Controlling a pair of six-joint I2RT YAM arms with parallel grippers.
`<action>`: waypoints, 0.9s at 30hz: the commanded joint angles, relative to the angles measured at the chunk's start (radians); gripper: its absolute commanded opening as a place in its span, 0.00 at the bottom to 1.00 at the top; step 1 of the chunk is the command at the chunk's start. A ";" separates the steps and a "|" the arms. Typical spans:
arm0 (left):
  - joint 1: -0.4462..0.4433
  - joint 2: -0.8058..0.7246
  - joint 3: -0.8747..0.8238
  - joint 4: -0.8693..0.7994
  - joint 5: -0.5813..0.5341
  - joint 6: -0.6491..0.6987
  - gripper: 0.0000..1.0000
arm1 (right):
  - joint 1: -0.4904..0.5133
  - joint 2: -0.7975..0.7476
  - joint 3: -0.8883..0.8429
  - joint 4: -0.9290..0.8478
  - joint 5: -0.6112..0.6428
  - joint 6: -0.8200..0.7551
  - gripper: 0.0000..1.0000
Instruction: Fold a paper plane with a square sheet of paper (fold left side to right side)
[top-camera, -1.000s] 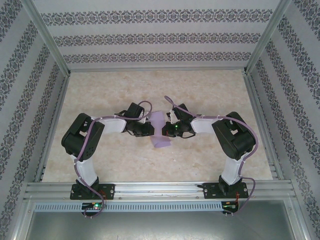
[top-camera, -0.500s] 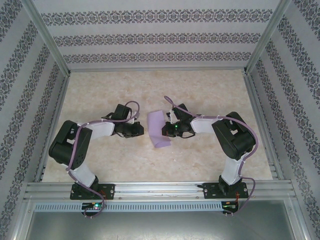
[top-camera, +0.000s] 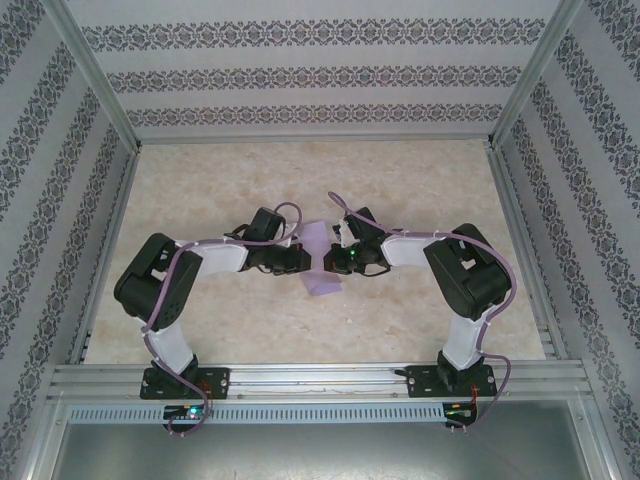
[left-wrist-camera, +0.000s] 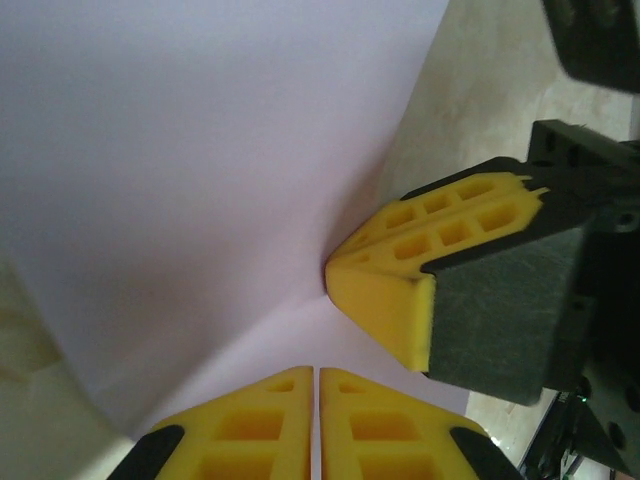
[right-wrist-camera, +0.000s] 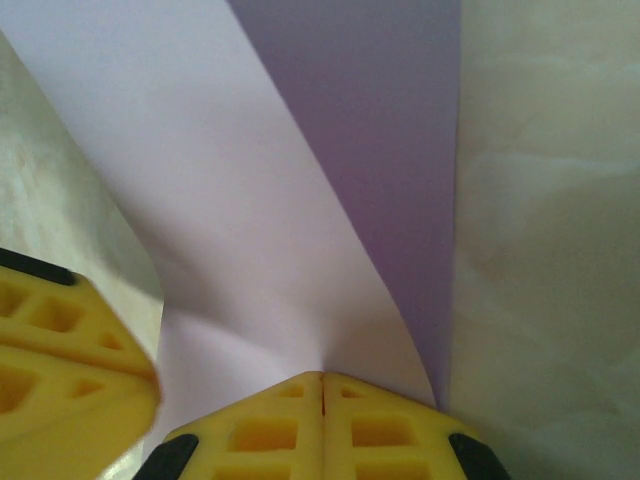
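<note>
The square sheet of paper (top-camera: 320, 278), pale lavender, lies mid-table between my two grippers, folded over into a narrow strip with one flap lifted. The paper plane is out of view. My right gripper (top-camera: 331, 262) is shut on the raised flap's edge; in the right wrist view the sheet (right-wrist-camera: 250, 200) creases down into its tips (right-wrist-camera: 322, 376). My left gripper (top-camera: 303, 260) is shut, its tips (left-wrist-camera: 317, 372) resting against the sheet (left-wrist-camera: 200, 150). The right gripper's yellow fingers (left-wrist-camera: 400, 290) pinch the paper just beyond them. The left gripper's finger (right-wrist-camera: 60, 370) shows at the lower left of the right wrist view.
The marbled tabletop (top-camera: 400, 190) spreads around the paper on all sides. Aluminium posts and patterned walls (top-camera: 60, 200) enclose it, and a metal rail (top-camera: 320, 378) carrying both arm bases runs along the near edge.
The left arm drew back to the left, away from the paper, then came back in against its left side. The right gripper has held still on the flap.
</note>
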 joint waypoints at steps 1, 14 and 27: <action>-0.013 0.018 0.020 0.028 0.011 -0.010 0.10 | 0.014 0.072 -0.046 -0.152 0.150 -0.027 0.00; -0.014 0.049 -0.030 -0.063 -0.023 0.053 0.10 | 0.014 0.075 -0.048 -0.156 0.153 -0.028 0.00; -0.012 -0.074 -0.185 -0.133 -0.047 0.069 0.10 | 0.011 0.075 -0.049 -0.159 0.153 -0.032 0.00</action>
